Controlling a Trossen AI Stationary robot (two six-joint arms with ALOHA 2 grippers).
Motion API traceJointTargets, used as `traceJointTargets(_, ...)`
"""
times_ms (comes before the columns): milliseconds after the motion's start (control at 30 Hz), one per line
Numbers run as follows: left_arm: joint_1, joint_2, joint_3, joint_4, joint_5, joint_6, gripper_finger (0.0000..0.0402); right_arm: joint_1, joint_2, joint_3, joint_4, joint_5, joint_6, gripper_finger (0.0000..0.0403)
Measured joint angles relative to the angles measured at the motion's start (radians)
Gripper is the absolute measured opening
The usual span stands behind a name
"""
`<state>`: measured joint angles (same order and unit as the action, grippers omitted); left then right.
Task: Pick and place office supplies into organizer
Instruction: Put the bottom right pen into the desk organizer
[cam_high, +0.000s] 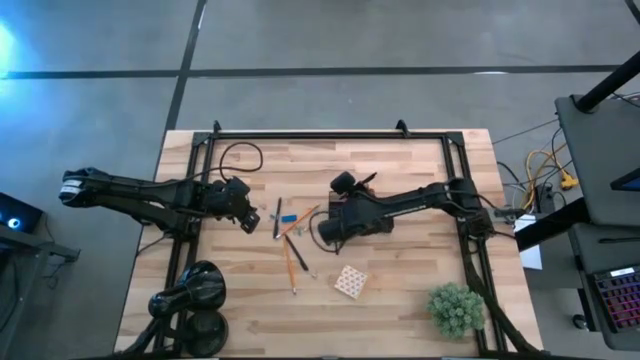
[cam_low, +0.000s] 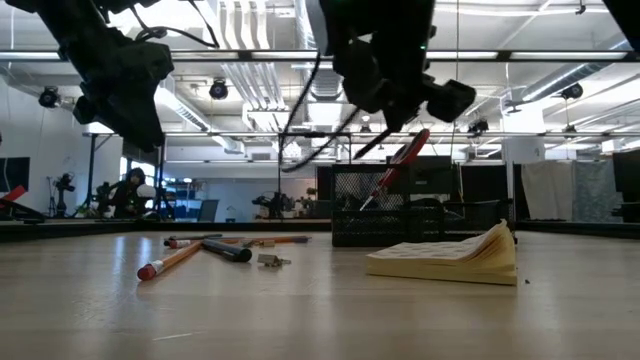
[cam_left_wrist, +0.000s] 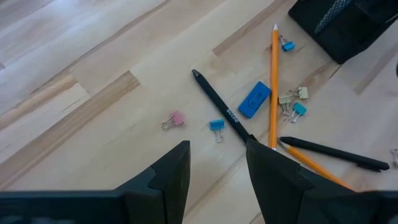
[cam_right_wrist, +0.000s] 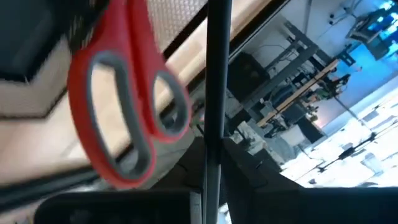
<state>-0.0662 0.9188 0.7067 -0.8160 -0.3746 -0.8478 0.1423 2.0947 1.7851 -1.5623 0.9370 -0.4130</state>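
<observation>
One black pen hangs clamped in the right pincer (cam_low: 400, 120) (organizer (cam_low: 400, 205) half-hidden behind); left pincer (cam_left_wrist: 217, 180) apart above two pencils (cam_left_wrist: 273, 87), two pens (cam_left_wrist: 221, 109).

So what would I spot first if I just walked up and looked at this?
Probably the red-handled scissors, standing in the dark mesh organizer near the middle of the table. Next, the jumble of pencils, a black pen and tiny coloured clips lying on the wood just below the empty left claw. The fanned yellowish note pad lies apart, toward the table's front edge.
</observation>
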Motion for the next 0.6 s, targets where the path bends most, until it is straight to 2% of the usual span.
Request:
traceJointTargets(167, 0.000, 0.001, 0.000, 0.000, 0.002, 0.022, 0.0143, -0.019, 0.052, 0.075, -0.008, -0.130, 0.061, 0.0032)
traceJointTargets(300, 0.000, 0.001, 0.000, 0.000, 0.003, 0.025, 0.0143, -0.032, 0.071, 0.099, -0.007, -0.118, 0.065, 0.0054)
traceJointTargets(600, 0.000, 0.000, 0.000, 0.000, 0.004, 0.047, 0.0143, -0.034, 0.063, 0.104, -0.009, -0.174, 0.116, 0.0095)
